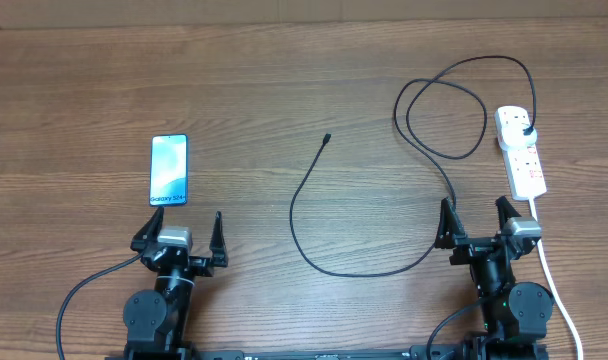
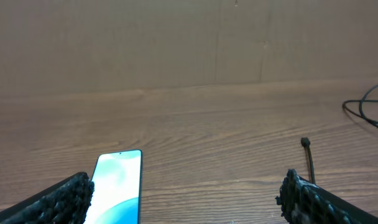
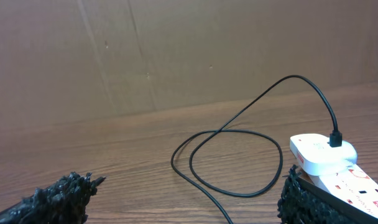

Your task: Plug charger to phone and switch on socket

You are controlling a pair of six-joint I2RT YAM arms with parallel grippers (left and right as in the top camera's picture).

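The phone [image 1: 169,170] lies flat at the left with its screen lit, just ahead of my open left gripper [image 1: 181,222]; the left wrist view shows the phone [image 2: 117,186] beside the left finger. The charger [image 1: 293,212] is a thin black cable curving across the middle, and its connector tip [image 1: 326,138] lies free on the wood. Its white plug [image 1: 527,131] sits in the far end of the white socket [image 1: 521,152]. My right gripper [image 1: 474,207] stands open just short of the socket [image 3: 326,155], with the cable loop [image 3: 239,149] ahead of it.
The socket's white cord [image 1: 554,280] runs down past the right arm to the table's front edge. A brown cardboard wall closes off the back in both wrist views. The charger's connector tip [image 2: 306,142] shows near the left gripper's right finger.
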